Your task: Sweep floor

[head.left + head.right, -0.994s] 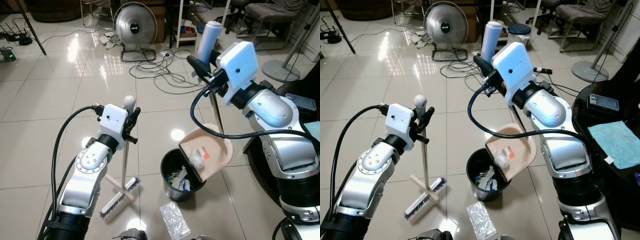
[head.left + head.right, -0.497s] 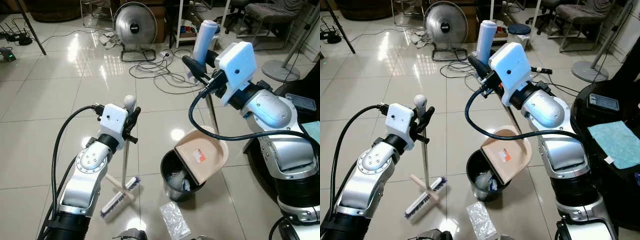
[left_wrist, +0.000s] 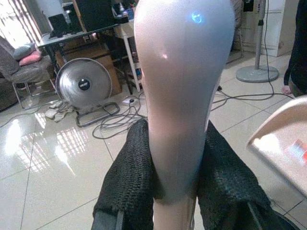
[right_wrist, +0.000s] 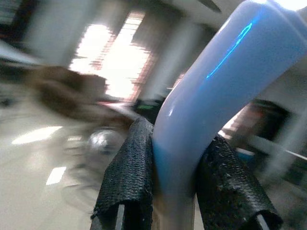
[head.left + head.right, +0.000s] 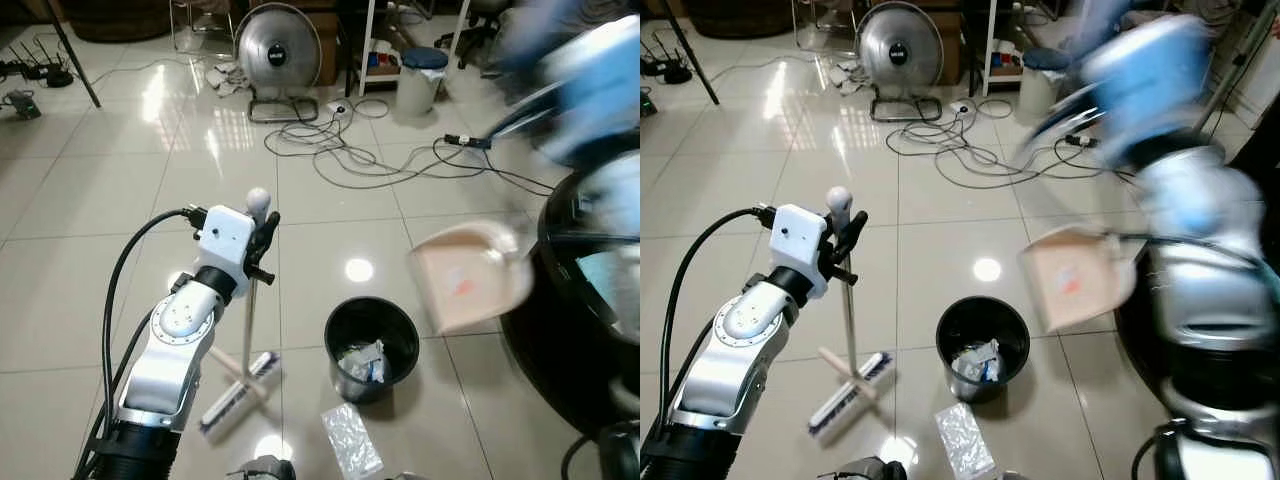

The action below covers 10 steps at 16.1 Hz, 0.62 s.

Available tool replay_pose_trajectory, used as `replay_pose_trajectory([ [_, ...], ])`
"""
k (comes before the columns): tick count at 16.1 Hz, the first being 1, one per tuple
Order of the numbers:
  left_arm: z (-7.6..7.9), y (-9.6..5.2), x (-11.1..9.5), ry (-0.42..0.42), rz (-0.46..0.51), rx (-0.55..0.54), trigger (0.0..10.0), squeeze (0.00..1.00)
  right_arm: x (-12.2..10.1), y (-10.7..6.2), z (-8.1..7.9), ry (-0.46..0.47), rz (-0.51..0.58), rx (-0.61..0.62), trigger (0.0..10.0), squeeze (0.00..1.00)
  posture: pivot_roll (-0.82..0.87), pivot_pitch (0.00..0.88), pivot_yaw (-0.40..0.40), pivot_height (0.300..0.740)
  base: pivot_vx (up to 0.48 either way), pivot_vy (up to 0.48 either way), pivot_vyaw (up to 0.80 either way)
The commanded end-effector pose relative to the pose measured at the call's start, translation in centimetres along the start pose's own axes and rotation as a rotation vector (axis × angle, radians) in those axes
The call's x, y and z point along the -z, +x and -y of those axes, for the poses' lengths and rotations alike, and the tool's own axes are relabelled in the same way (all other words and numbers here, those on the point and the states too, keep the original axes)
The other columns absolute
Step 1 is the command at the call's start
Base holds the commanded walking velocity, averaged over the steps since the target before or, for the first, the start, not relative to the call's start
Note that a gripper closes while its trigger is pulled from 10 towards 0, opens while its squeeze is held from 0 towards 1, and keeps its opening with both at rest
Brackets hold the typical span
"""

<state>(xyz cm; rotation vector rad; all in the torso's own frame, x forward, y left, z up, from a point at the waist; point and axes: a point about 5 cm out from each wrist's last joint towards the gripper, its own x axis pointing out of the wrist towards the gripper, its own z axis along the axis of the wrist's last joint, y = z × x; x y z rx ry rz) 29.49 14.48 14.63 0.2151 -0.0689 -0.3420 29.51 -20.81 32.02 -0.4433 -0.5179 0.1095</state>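
Item: broom (image 5: 240, 392), light and stiff; bristle head rests on the floor (image 5: 90, 200) left of the black bin (image 5: 371, 345). My left pincer (image 5: 262, 240) is clamped on its smooth, likely slippery handle just below the knob.
Item: dustpan (image 5: 468, 275), thin plastic, raised beside the bin, badly blurred. My right pincer (image 4: 168, 177) is clamped on its blue handle.
Item: plastic wrapper (image 5: 349, 440), loose on the floor.
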Motion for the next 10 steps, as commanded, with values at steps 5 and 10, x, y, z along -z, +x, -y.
replay_pose_trajectory([
  [5, 0.0, -0.1, -0.4, 0.019, 0.010, 0.031, 10.0, 0.00, 3.4, -4.8, 2.7, 0.061, -0.165, 0.292, 10.0, 0.00, -0.05, 0.070, 0.016, 0.740, 0.000, 0.000, 0.00],
  [10, 0.3, -0.4, -0.3, 0.027, 0.003, 0.050, 10.0, 0.00, 5.9, -7.1, 0.1, 0.025, -0.287, 0.253, 10.0, 0.00, -0.04, 0.064, 0.010, 0.740, 0.000, 0.000, 0.00],
])
